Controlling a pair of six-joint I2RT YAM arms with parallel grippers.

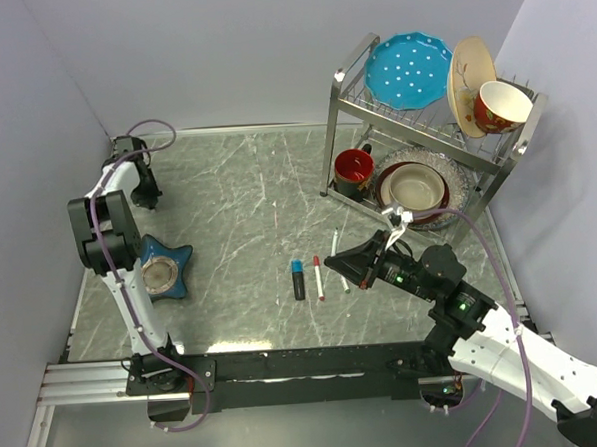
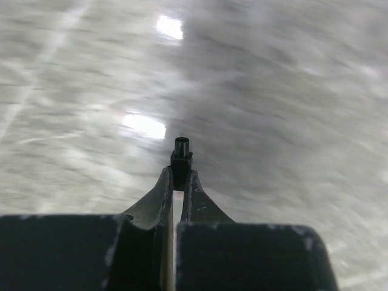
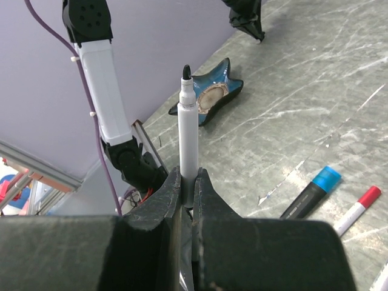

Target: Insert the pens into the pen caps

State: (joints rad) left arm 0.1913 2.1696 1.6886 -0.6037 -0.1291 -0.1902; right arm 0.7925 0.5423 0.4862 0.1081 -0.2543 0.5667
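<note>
My left gripper [image 2: 181, 173] is shut on a tiny black pen cap [image 2: 181, 151], which sticks out past the fingertips just above the marble table. In the top view this gripper [image 1: 147, 198] sits at the far left of the table. My right gripper [image 3: 189, 177] is shut on a thin white pen [image 3: 188, 133], held upright with its black tip uppermost. From above, that gripper [image 1: 341, 266] is near the table's middle. Lying beside it are a black blue-tipped marker [image 1: 297, 280], a red-tipped pen [image 1: 318, 279] and another thin white pen [image 1: 334, 244]. The blue and red caps are on their pens.
A blue star-shaped dish [image 1: 183, 258] lies near the left arm. A metal dish rack [image 1: 345, 116] with plates, bowls and a red mug [image 1: 354, 169] stands at the back right. Grey walls close in the table on the left, back and right.
</note>
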